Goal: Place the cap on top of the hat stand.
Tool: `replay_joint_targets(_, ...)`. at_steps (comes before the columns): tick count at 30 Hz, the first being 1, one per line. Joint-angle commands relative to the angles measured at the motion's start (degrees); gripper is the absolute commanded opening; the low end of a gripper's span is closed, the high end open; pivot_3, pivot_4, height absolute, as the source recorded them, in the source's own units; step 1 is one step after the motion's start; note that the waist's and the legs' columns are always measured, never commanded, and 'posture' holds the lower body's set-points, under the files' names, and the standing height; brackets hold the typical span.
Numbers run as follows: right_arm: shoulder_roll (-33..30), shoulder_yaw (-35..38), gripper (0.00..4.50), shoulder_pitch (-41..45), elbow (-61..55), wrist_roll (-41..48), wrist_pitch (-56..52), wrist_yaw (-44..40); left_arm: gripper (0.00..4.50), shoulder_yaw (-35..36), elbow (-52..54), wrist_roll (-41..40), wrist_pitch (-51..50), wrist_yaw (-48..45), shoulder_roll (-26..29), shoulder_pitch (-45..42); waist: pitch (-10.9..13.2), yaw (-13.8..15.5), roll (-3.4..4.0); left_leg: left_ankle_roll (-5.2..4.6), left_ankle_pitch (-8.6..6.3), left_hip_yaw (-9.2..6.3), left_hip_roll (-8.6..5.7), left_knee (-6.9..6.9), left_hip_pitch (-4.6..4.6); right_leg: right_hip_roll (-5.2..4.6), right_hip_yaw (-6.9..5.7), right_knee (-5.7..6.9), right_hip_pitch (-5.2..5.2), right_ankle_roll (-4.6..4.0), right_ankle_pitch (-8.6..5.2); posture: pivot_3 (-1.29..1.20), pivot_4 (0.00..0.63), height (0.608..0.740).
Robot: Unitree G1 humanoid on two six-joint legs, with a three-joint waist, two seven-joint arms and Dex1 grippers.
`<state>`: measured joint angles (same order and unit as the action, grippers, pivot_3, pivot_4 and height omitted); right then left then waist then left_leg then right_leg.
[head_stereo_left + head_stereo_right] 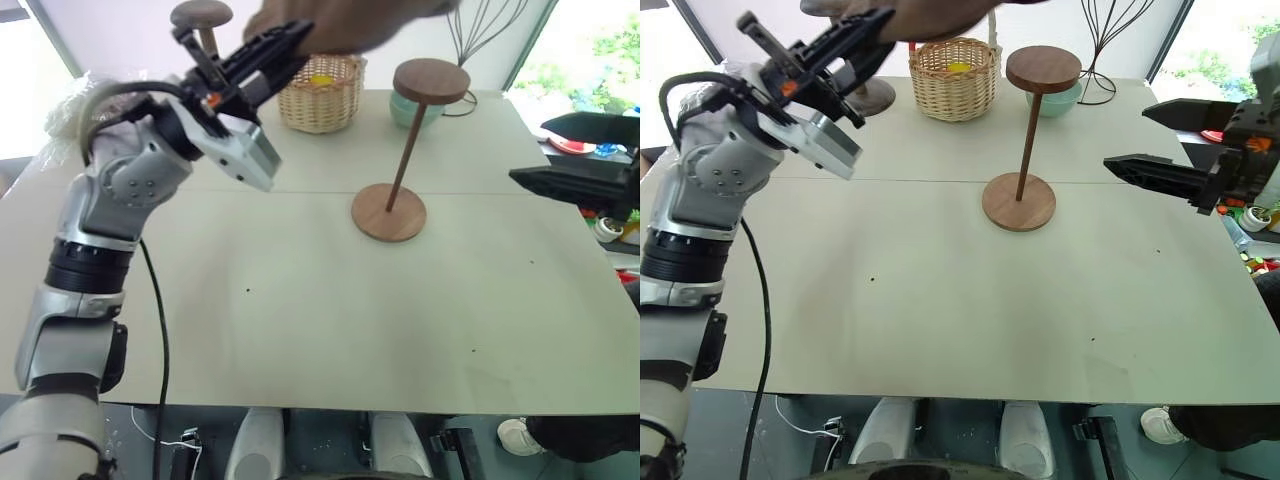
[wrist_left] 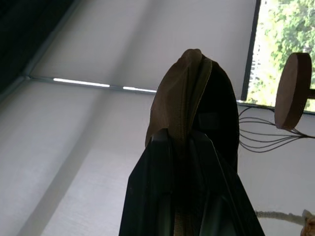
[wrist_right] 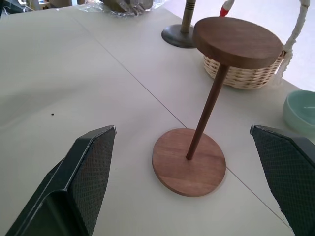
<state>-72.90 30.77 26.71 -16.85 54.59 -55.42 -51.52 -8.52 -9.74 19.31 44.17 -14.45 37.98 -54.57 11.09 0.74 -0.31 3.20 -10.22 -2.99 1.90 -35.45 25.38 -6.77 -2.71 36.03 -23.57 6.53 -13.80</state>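
Observation:
The brown cap (image 2: 189, 93) hangs folded in the air, and my left gripper (image 2: 179, 137) is shut on its edge. In the eye views the cap (image 1: 930, 18) sits high above the table's far side, over the wicker basket (image 1: 320, 95), to the left of the hat stand. The hat stand (image 1: 1043, 70) stands upright at mid-table with a thin stem, a flat disc top and a round base (image 1: 1019, 201). Nothing rests on the disc. My right gripper (image 1: 1140, 140) hovers to the right of the stand, open and holding nothing, with the stand between its fingers (image 3: 93, 162) in the right wrist view.
A darker stand (image 1: 202, 18) rises at the far left behind my left arm. A teal bowl (image 1: 415, 112) sits behind the hat stand, and a black wire frame (image 1: 1110, 40) stands at the far right. A plastic-wrapped bundle (image 1: 70, 105) lies at the left edge.

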Motion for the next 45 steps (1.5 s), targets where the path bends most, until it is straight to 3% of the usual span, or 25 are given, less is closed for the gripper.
replay_joint_targets(1, -1.2, 3.7, 4.5, 0.5, -0.4, 0.1, -0.4, 0.3, 0.06, -0.5, -1.6, -0.8, 3.2, -0.3, -2.0, -3.5, 0.0, 0.0, 0.0, 0.0, 0.0, 0.0, 0.0, -0.01, 0.0, 0.0, 0.0, 0.01, 0.0, 0.0, 0.0, 0.0, 0.15, 0.728)
replay_joint_targets(12, 0.2, 6.4, 4.5, -1.0, -3.5, 1.6, -2.6, 2.2, 0.06, -6.1, -14.1, 3.5, 10.3, -1.0, -9.5, -8.4, 0.0, 0.1, 0.0, 0.0, 0.0, 0.0, -0.02, -0.3, 0.01, 0.0, 0.07, 0.03, 0.12, 0.0, 0.01, 0.0, 0.15, 0.728)
replay_joint_targets(25, 2.0, 8.2, 4.5, -1.9, -6.0, 4.0, -4.3, 6.1, 0.06, -10.5, -27.9, 1.3, 17.7, -6.8, -14.1, -13.8, 0.0, 0.1, 0.0, 0.0, -0.01, 0.03, -0.03, -0.36, 0.05, 0.0, 0.12, 0.04, 0.11, 0.02, 0.02, 0.0, 0.15, 0.728)
replay_joint_targets(31, 3.0, 8.8, 4.5, -2.4, -7.0, 5.0, -4.5, 7.8, 0.06, -10.3, -33.9, 2.3, 19.9, -6.3, -14.9, -17.6, 0.0, 0.0, 0.0, -0.01, -0.01, 0.03, -0.03, -0.37, 0.04, 0.0, 0.13, 0.04, 0.11, 0.02, 0.02, 0.0, 0.15, 0.728)
replay_joint_targets(37, 3.1, 9.3, 4.5, -3.2, -7.5, 5.7, -4.3, 9.0, 0.06, -10.9, -32.4, 0.4, 22.4, -8.3, -14.4, -15.6, 0.0, 0.0, 0.0, -0.01, -0.01, 0.03, -0.03, -0.36, 0.04, 0.0, 0.14, 0.06, 0.1, 0.02, 0.02, 0.0, 0.15, 0.728)
replay_joint_targets(40, 2.9, 8.9, 4.5, -2.8, -7.3, 6.0, -4.1, 9.2, 1.27, -10.6, -31.8, -0.5, 22.4, -9.6, -13.7, -14.7, 0.0, 0.0, 0.0, -0.01, -0.01, 0.03, -0.03, -0.37, 0.04, 0.0, 0.14, 0.06, 0.11, 0.02, 0.02, 0.0, 0.15, 0.728)
replay_joint_targets(45, 2.5, 7.6, 4.5, -2.0, -6.7, 6.0, -3.6, 9.0, 3.83, -10.7, -28.8, -3.2, 22.0, -12.8, -11.5, -12.4, 0.0, 0.0, 0.01, -0.01, -0.01, 0.03, -0.03, -0.37, 0.02, 0.0, 0.16, 0.06, 0.11, 0.01, 0.02, 0.0, 0.15, 0.728)
